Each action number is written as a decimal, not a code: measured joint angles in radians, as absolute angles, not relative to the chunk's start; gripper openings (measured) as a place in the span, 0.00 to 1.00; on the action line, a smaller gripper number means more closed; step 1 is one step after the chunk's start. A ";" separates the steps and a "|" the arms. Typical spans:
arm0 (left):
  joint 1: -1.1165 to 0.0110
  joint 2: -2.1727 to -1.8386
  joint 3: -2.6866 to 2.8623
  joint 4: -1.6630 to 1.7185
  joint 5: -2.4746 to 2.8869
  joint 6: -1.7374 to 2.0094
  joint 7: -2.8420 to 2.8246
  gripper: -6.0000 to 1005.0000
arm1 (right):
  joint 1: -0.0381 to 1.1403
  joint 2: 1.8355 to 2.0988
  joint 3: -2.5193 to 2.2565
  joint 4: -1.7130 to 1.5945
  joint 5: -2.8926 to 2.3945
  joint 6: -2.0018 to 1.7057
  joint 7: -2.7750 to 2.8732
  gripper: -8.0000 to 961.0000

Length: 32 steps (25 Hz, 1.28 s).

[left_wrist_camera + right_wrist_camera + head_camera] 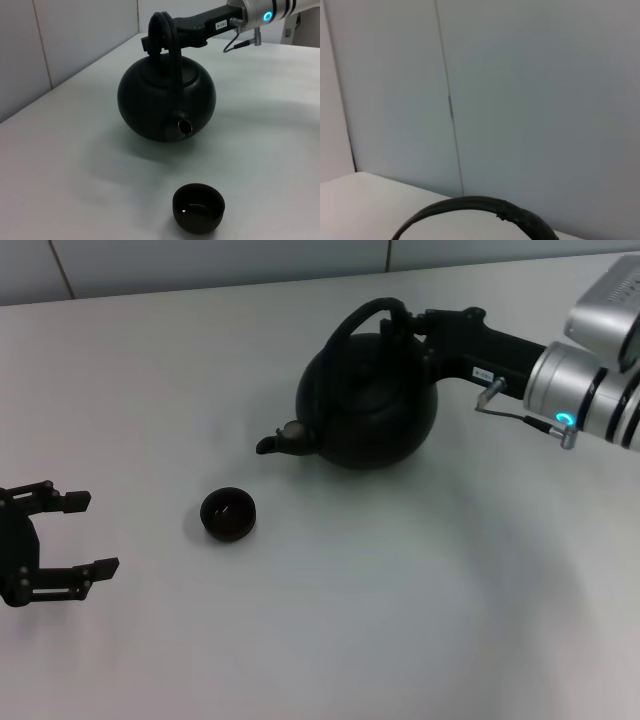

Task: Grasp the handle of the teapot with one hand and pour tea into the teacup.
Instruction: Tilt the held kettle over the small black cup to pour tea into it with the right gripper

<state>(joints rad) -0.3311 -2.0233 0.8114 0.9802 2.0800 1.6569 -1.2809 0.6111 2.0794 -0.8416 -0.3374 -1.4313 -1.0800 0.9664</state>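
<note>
The matte-black teapot [370,405] is held above the back middle of the white table, its spout [270,443] pointing towards the robot's left. My right gripper [402,318] comes in from the right and is shut on the top of the arched handle [352,322]. The left wrist view shows that grip too: right gripper [157,42], handle [172,75], teapot [150,100]. The small dark teacup [228,514] sits in front of and left of the spout, apart from it; it also shows in the left wrist view [198,207]. No tea shows at the spout. My left gripper [92,535] is open and empty, left of the cup.
The white table [400,620] stretches bare in front and to the right. A pale panelled wall [520,100] stands behind the table's far edge. The right wrist view shows only the handle's arc [485,205] against that wall.
</note>
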 joint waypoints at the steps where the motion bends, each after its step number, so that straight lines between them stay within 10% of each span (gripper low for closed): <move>1: -0.331 -2.024 0.811 0.980 2.080 1.657 -1.281 0.84 | 0.616 2.080 -0.862 -0.347 -1.431 -1.079 0.966 0.15; 32: -0.331 -2.022 0.812 0.980 2.082 1.653 -1.281 0.84 | 0.634 2.083 -1.073 -0.505 -1.431 -1.049 0.977 0.15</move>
